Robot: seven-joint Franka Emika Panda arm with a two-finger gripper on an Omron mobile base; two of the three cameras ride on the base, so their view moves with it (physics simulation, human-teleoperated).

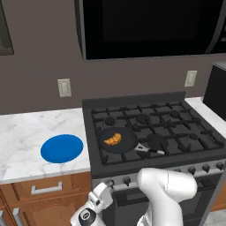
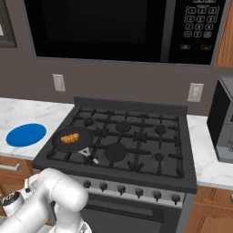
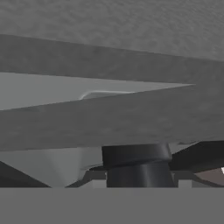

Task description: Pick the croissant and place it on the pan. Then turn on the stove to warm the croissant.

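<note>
In the left base view, the croissant [image 1: 112, 140] already lies inside the pan [image 1: 126, 145], which sits on the front left burner of the stove [image 1: 176, 128], with the pan's handle pointing right along the front edge. A blue plate [image 1: 62, 148] rests on the marble bench [image 1: 26, 132] to the left of the stove. Your arm bends down in front of the range, and the pincer [image 1: 107, 184] sits right at the leftmost knob [image 1: 109, 183] on the front panel, almost straight below the pan; the next knob [image 1: 127, 180] is just to its right. From here you cannot see how the jaws stand. In the right base view, the same croissant [image 2: 70, 138] rests in the pan [image 2: 73, 136] at the front left of the stove [image 2: 136, 136], and the plate [image 2: 26, 135] lies on the bench [image 2: 18, 111] near its front edge. The white arm covers the left end of the knob row, so the hand is hidden there. In the hand view, a dark round knob [image 3: 136, 164] sits low and centre, very close, under the grey edge of the stove [image 3: 109, 118]. The finger tips are not clear, but the pincer stands well open, and it appears to be pinching that knob. The placing looks done; what remains is a twist about the knob's own axis, which points straight out from the front panel toward you.
</note>
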